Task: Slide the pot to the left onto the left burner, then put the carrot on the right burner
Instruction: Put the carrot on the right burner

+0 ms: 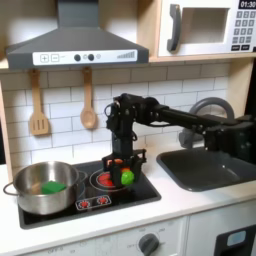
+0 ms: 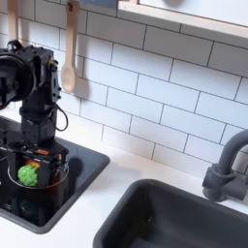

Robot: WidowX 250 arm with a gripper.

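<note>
Now the claw [image 1: 122, 172] grips the carrot [image 1: 127, 177] just above the right burner [image 1: 106, 180].

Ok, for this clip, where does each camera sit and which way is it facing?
First exterior view: in front of the toy kitchen, facing the tiled wall; shows the pot, cooktop, sink, and the whole arm, gripper down at the cooktop.
Second exterior view: over the counter by the sink, looking sideways along the wall; shows the gripper and arm.
Shared: gripper, cooktop, sink, faucet, hanging wooden spoon.
</note>
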